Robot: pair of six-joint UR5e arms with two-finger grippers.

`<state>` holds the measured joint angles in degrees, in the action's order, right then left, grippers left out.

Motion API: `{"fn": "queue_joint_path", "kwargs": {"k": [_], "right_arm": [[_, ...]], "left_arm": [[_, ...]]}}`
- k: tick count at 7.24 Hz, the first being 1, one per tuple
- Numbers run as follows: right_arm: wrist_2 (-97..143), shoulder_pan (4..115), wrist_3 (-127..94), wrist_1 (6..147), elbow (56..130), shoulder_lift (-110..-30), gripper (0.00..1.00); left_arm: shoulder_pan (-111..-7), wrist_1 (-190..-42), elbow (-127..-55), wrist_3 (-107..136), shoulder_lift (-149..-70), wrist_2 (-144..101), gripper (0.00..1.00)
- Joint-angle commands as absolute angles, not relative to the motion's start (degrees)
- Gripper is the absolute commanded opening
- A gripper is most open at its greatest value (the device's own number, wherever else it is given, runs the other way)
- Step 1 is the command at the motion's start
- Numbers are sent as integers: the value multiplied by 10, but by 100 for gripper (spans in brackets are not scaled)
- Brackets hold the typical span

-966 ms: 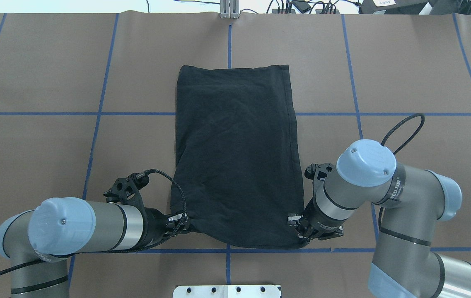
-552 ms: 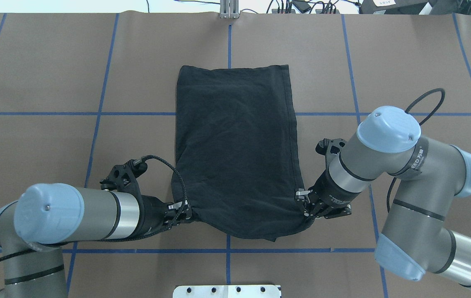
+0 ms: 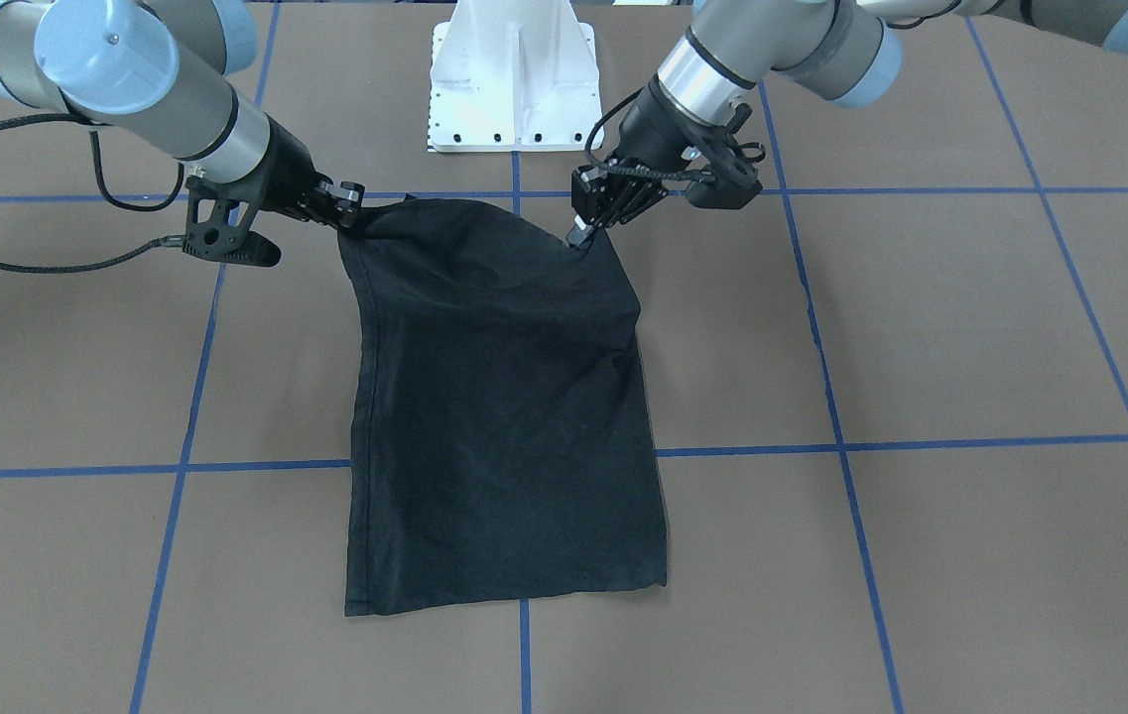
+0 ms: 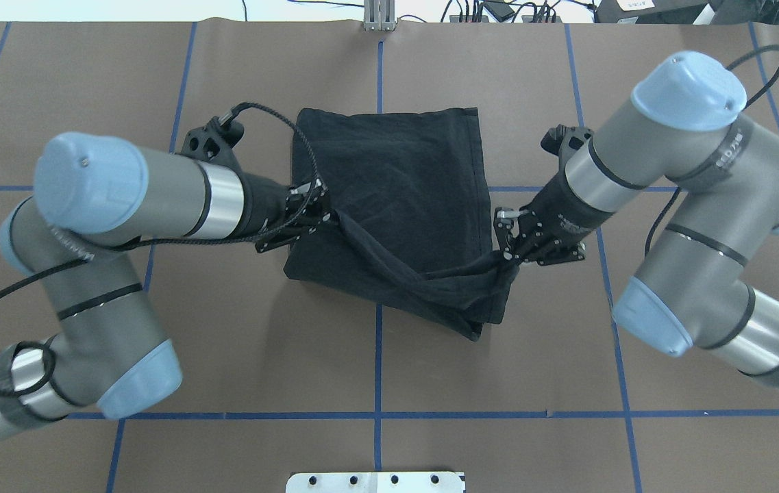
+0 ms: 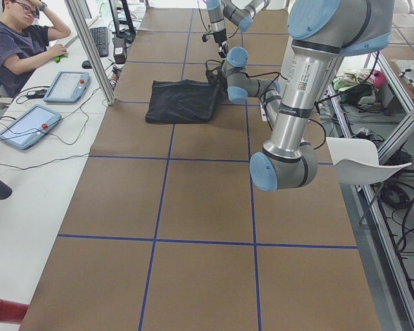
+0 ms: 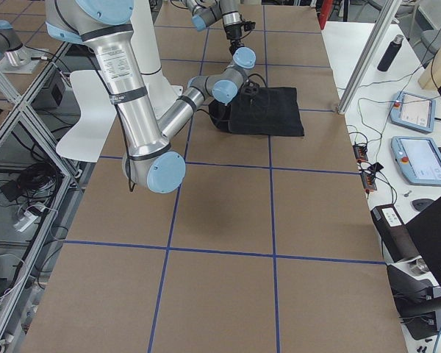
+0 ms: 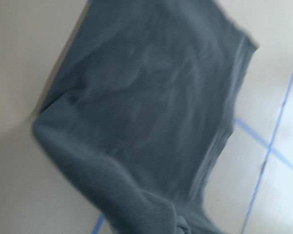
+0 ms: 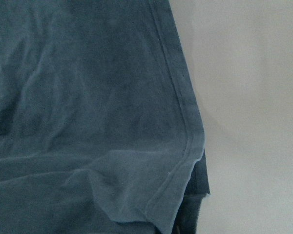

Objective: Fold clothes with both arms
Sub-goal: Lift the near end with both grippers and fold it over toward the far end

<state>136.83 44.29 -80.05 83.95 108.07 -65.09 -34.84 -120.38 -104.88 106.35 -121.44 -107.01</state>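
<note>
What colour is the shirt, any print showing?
Plain black T-shirt, no print visible; clearest in the overhead exterior view.

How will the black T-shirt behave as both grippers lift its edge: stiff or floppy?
Probably floppy: the black T-shirt sags along its lifted edge between the left gripper and the right gripper. It is likely light, since two small pinches hold it up. It may bunch instead of folding flat, as wrinkles gather near the right gripper.

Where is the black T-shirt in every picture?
Front-facing: T-shirt in the centre.
Overhead: T-shirt above centre.
Exterior left: T-shirt top middle, far off.
Exterior right: T-shirt top middle, far off.
Left wrist: T-shirt fills most.
Right wrist: T-shirt fills the left.
Shared landmark: the blue tape line passing under it.
</note>
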Motion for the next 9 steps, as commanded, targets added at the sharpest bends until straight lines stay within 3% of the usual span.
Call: {"fn": "queue_joint_path", "kwargs": {"k": [1, 3, 5, 9], "right_arm": [[1372, 501, -788, 839, 980, -560, 0], [1368, 533, -767, 838, 887, -499, 0], [1367, 557, -756, 748, 725, -431, 0], [1349, 567, -756, 646, 544, -369, 0]], "left_arm": [[-404, -1230, -914, 1043, -1294, -1073, 0], [-447, -1324, -827, 1048, -1300, -1075, 0], [-459, -1394, -706, 1047, -1344, -1075, 0], [-481, -1456, -631, 1044, -1348, -1072, 0]]}}
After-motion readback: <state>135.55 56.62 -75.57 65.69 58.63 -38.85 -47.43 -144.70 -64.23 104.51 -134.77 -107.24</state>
